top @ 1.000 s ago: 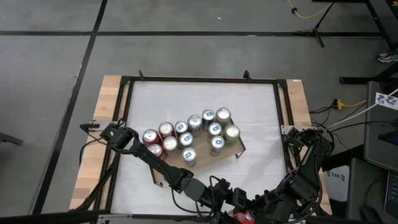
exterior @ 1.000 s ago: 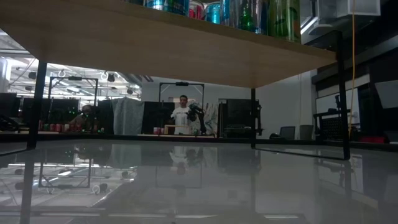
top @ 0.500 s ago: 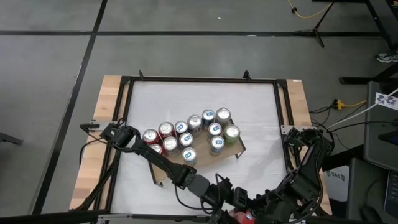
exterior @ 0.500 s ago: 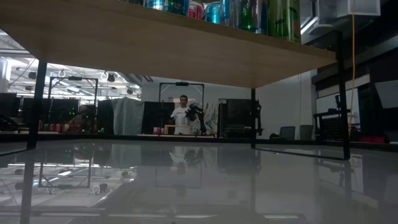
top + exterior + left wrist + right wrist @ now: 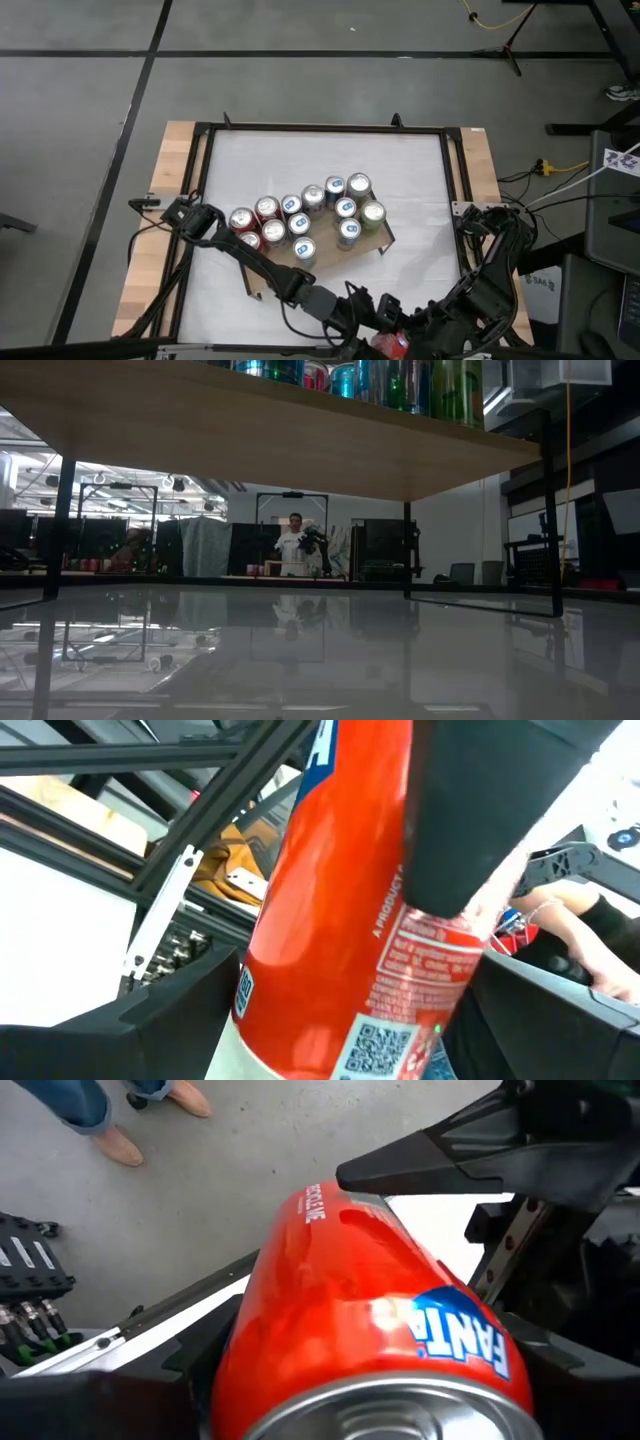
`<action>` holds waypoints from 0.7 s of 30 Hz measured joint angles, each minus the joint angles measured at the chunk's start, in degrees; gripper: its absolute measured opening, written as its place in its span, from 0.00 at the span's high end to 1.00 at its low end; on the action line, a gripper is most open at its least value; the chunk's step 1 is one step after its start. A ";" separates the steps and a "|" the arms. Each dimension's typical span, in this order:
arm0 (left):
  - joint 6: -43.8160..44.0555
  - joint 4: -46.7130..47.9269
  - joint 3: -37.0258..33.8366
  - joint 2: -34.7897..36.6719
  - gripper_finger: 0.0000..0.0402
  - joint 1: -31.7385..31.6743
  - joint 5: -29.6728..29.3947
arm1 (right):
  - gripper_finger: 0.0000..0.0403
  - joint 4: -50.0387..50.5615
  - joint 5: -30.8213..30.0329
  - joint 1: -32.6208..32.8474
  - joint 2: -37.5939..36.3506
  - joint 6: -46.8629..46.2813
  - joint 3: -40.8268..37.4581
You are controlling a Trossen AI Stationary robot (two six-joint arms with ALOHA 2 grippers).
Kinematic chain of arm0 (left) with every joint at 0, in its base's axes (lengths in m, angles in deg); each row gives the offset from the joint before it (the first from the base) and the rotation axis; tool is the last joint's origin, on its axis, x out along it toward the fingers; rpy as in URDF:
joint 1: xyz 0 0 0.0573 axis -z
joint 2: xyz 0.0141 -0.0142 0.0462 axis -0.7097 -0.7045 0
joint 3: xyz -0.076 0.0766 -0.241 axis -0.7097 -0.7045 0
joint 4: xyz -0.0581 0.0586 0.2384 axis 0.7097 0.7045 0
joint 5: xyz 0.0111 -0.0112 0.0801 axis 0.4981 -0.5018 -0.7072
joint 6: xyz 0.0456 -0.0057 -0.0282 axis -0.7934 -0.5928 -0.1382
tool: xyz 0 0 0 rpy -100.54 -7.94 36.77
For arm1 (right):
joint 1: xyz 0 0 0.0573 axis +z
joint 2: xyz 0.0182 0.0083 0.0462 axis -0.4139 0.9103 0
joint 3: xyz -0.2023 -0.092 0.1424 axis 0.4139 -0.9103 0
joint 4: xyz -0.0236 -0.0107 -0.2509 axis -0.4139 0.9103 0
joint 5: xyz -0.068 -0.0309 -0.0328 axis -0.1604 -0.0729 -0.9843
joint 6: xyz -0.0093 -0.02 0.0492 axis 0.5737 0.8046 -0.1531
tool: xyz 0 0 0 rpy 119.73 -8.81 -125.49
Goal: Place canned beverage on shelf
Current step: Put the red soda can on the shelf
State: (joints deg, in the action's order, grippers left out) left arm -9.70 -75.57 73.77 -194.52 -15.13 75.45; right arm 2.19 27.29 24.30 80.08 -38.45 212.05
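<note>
A red Fanta can (image 5: 360, 1310) is at the table's near edge, low in the high view (image 5: 391, 345). My right gripper (image 5: 370, 1380) is shut on it. My left gripper (image 5: 350, 1040) is open, with one finger (image 5: 140, 1020) on either side of the can's bottom end (image 5: 340, 1030); I cannot tell whether they touch it. One left finger (image 5: 440, 1150) shows over the can's far end in the right wrist view. The wooden shelf (image 5: 372, 240) stands mid-table on black legs and carries several upright cans (image 5: 300, 222). My right gripper pinches the red can between its two fingers (image 5: 190, 1370), on the side wall near the rimmed top end (image 5: 400, 1410). One of its fingers (image 5: 470, 810) lies across the can in the left wrist view. The can is lifted clear and lies roughly level.
The black frame rail (image 5: 320, 128) runs round the white tabletop (image 5: 320, 165). In the low view the shelf board (image 5: 250, 430) spans overhead and its legs (image 5: 407, 550) stand on the tabletop. A person's legs (image 5: 90, 1110) are on the floor beyond the near edge.
My left arm has barely moved, still stretched along the table's near edge toward the right, with its gripper at the red can held by my right gripper. The can and the shelf's cans have stayed put.
</note>
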 joint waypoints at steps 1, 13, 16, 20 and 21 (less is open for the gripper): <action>0.23 0.00 0.00 0.00 0.04 0.28 -0.30 | 0.28 -0.06 0.23 0.00 0.00 0.00 0.00; 2.89 0.13 -0.02 0.00 0.04 5.04 -7.07 | 0.28 0.79 2.42 0.04 -0.02 -1.21 0.02; 3.34 0.21 -0.02 0.00 0.04 6.61 -7.39 | 0.28 3.28 2.80 0.04 -0.02 -2.44 -0.10; 5.75 -0.08 0.00 0.02 0.04 9.07 -7.84 | 0.28 3.38 1.99 0.02 -0.07 -4.80 -0.13; 6.26 0.17 0.00 0.02 0.04 9.52 -8.73 | 0.28 4.37 1.34 0.02 -0.07 -5.86 -0.15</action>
State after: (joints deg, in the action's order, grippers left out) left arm -3.43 -75.40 73.77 -194.50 -5.61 66.73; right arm 6.57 28.63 24.32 80.01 -44.32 211.89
